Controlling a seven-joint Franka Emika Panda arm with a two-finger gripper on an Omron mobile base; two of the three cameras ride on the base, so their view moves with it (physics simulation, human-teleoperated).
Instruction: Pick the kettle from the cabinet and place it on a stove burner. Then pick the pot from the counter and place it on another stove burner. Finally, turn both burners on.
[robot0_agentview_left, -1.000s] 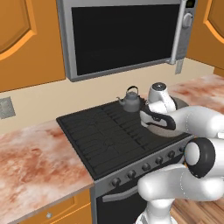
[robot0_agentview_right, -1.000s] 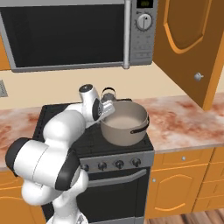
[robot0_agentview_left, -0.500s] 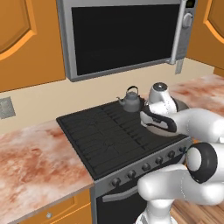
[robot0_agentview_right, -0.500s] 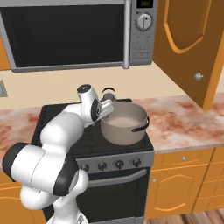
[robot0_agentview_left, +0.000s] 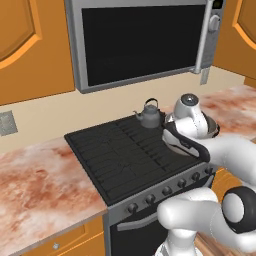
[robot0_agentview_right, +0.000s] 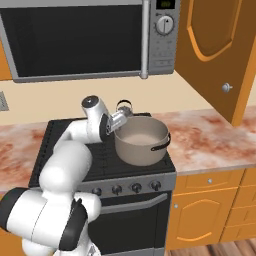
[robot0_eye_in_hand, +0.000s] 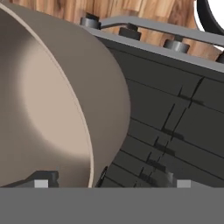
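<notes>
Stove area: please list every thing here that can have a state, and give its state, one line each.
kettle: upright on a rear burner, lid on.
pot: upright on a front right burner, empty, no lid.
hand: open, its fingertips either side of the pot's rim.
cabinet door: swung open.
microwave: door closed.
oven door: closed.

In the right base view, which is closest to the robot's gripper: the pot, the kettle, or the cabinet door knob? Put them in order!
From the gripper:
1. Pot, right beside it, on the stove's front right.
2. Kettle, just behind the pot, at the back of the stove.
3. Door knob, far to the right on the open cabinet door.
</notes>
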